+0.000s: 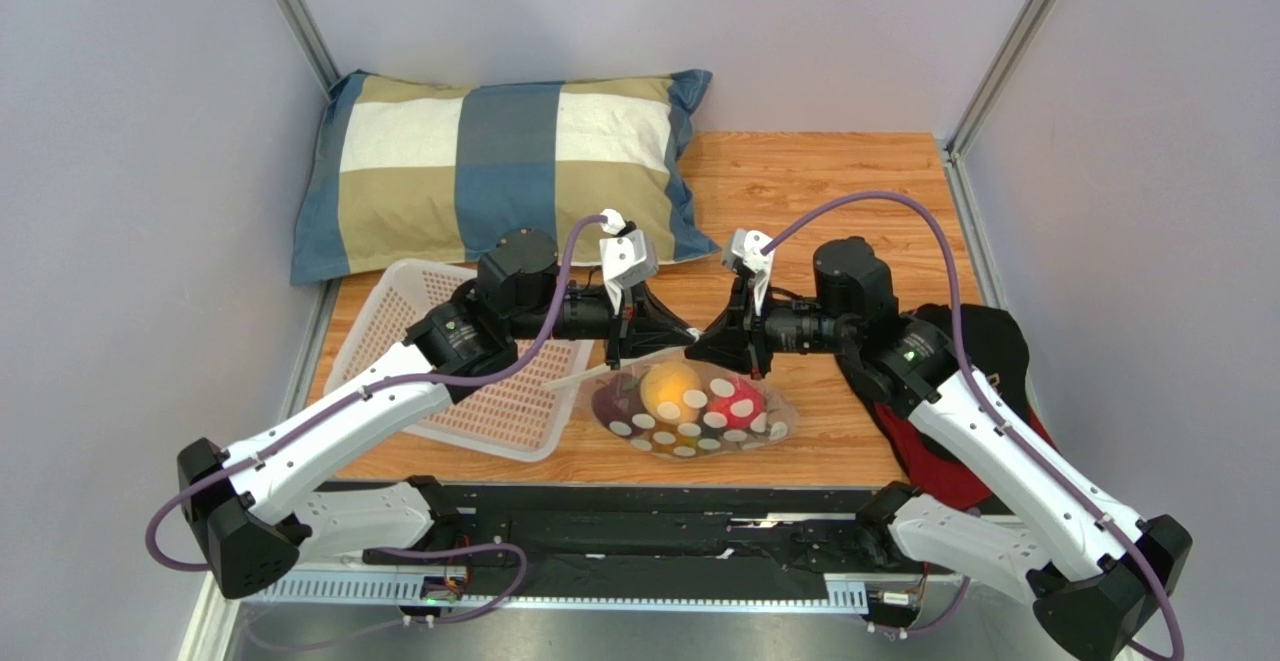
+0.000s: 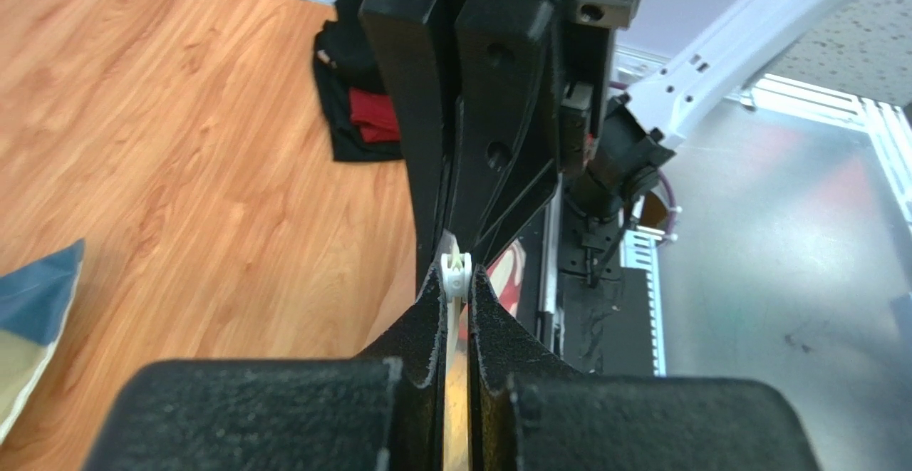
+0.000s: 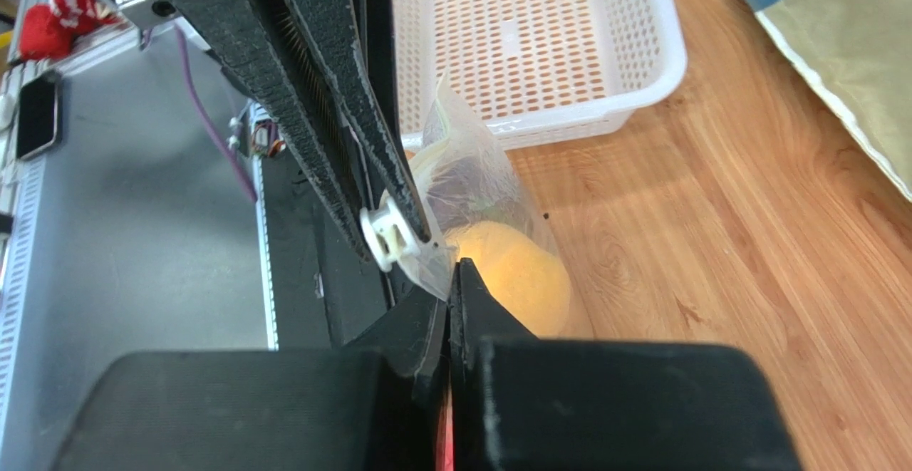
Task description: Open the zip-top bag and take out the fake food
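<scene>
The clear zip-top bag [image 1: 694,409] with white oval spots lies on the table's near middle, its zip edge lifted between both grippers. Inside it I see the fake food: a yellow-orange fruit [image 1: 672,385], a red berry [image 1: 738,400] and a dark purple piece [image 1: 615,397]. My left gripper [image 1: 672,336] is shut on the white zip slider [image 2: 456,269]. My right gripper [image 1: 718,346] faces it tip to tip and is shut on the bag's top edge [image 3: 437,275] right beside the slider [image 3: 388,234]. The yellow fruit [image 3: 519,270] shows through the plastic just below.
A white perforated basket [image 1: 394,334] stands left of the bag, under the left arm. A checked pillow [image 1: 504,166] lies at the back. A black and red cloth [image 1: 984,354] lies at the right under the right arm.
</scene>
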Robot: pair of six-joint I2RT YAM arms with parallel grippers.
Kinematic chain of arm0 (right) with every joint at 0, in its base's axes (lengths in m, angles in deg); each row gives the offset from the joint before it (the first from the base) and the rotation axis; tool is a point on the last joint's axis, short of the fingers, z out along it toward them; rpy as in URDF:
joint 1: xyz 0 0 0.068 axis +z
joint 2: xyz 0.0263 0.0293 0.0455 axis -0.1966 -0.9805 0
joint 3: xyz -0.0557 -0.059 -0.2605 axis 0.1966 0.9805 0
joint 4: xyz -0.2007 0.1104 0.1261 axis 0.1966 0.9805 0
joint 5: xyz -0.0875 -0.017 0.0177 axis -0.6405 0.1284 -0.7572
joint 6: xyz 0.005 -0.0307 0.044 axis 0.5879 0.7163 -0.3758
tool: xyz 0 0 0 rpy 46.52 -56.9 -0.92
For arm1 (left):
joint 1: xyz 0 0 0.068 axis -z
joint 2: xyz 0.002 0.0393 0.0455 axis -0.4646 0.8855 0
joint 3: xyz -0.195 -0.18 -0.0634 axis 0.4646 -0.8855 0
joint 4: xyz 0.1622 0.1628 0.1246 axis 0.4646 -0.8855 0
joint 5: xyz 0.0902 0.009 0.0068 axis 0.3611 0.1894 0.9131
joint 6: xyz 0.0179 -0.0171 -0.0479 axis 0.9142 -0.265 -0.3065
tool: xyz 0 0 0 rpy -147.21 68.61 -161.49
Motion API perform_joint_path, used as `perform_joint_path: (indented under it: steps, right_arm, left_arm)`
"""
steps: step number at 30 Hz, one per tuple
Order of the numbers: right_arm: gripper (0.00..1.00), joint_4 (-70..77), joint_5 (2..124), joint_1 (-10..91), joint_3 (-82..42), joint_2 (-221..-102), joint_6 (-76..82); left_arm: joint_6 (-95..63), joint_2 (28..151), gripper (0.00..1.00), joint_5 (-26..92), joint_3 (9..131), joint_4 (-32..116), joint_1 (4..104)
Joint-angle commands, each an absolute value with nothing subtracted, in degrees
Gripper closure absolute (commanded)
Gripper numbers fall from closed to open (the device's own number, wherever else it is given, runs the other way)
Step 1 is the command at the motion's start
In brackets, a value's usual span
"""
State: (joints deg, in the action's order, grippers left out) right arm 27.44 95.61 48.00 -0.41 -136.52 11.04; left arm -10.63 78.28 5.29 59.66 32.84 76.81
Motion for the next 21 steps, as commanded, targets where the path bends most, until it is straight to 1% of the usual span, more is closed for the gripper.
perform_joint_path:
  steps: [1,2,4,5,8,14,21]
  right_arm:
    - [1.0,20.04,86.27,46.5,0.84,-132.23,6.3]
    - [1.0,18.81,84.25,45.97,1.56,-130.04,5.24]
    - [1.0,18.0,84.58,43.87,2.18,-128.53,3.83]
    - [1.0,18.0,86.41,43.08,2.79,-127.48,3.48]
    - [1.0,16.51,89.5,40.35,4.63,-126.24,2.16]
    - [1.0,16.33,91.52,36.66,5.78,-125.53,1.98]
    - [1.0,15.28,93.28,32.97,6.4,-126.32,1.98]
  left_arm:
    - [-12.25,73.67,1.0,10.92,56.26,30.87,76.73]
    - [-12.43,71.49,1.0,14.5,55.19,30.07,76.73]
    - [-13.48,68.84,1.0,19.08,51.34,27.62,76.73]
    - [-14.1,65.44,1.0,23.2,49.84,27.08,76.73]
    - [-17.96,59.28,1.0,27.97,44.56,26.47,76.73]
    - [-25.17,47.85,1.0,31.93,37.43,20.24,76.73]
    - [-32.81,36.5,1.0,29.13,31.19,14.52,76.73]
